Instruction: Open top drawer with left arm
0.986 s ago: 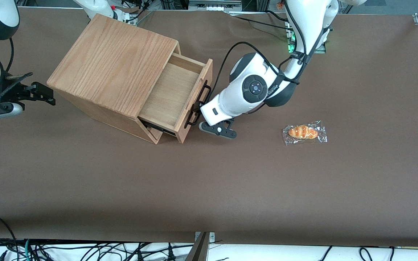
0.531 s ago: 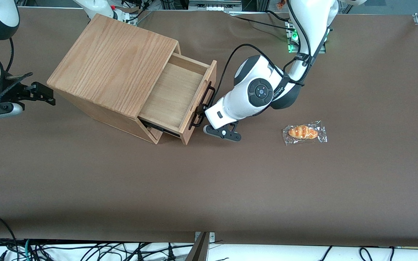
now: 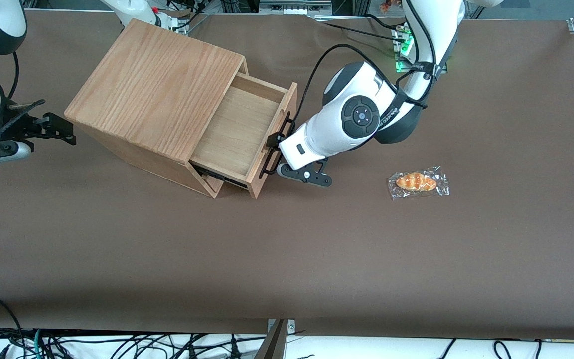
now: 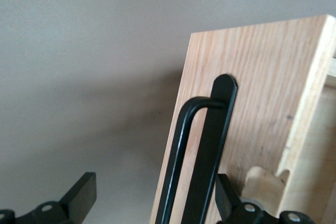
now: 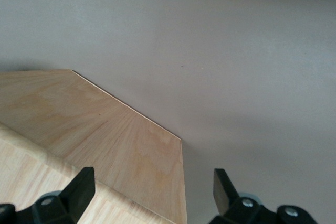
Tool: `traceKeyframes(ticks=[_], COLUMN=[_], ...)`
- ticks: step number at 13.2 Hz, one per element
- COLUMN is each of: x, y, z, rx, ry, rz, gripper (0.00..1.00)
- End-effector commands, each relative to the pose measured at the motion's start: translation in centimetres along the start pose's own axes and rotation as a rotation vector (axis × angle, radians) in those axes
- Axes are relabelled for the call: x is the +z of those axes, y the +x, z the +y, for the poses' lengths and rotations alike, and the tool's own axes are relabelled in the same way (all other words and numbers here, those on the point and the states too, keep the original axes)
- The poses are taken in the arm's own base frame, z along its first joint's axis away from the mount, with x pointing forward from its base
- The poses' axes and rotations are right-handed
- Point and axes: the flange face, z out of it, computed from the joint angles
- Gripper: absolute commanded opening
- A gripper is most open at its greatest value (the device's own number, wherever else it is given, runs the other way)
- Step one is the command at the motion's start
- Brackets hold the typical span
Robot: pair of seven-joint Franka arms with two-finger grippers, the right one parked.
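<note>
Nearest the front camera lies the wide brown table covering (image 3: 287,259), bare along its near edge. Farther in, toward the working arm's end, sits a small orange pastry sealed in a clear plastic wrapper (image 3: 418,182), well apart from the work and playing no part in it. Next comes the small black two-finger gripper (image 3: 275,145) of the white left arm with rounded joints and dark grey caps (image 3: 352,122), lowered in front of the shallow light-wood top drawer (image 3: 244,135). That drawer stands pulled well out of the light oak box cabinet (image 3: 155,89), its pale floor exposed, so the opening looks largely done. The arm reaches in from above, pointing mostly down, presumably so that its fingers can straddle the long black metal bar handle (image 4: 197,156) on the drawer front and draw it along the slide direction. In the wrist view the jaws stand spread wide: one black fingertip (image 4: 79,195) hangs over bare table clear of the handle, while the other fingertip (image 4: 228,195) sits against the wooden drawer front just beside the bar. The bar runs between them but nothing is pinched; the grip appears released or loose, which suggests the pull is finishing. Farthest off, the cabinet's grained top panel (image 3: 157,75) slopes toward the table's back edge.
</note>
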Motion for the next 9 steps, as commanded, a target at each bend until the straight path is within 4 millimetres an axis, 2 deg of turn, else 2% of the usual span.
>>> traceKeyframes(ticks=[1, 4, 5, 7, 9], x=[-3.2, -6.0, -8.3, -10.1, -11.6], y=[1.2, 3.1, 3.3, 3.8, 4.6], z=[-2.0, -7.8, -9.6, -13.6, -19.6], rx=[-0.036, -0.112, -0.135, -0.185, -0.201], ry=[-0.019, -0.011, -0.009, 0.015, 0.128], rz=[-0.007, -0.017, 0.002, -0.009, 0.000], gripper=[1.00, 1.00, 1.00, 1.00, 1.00])
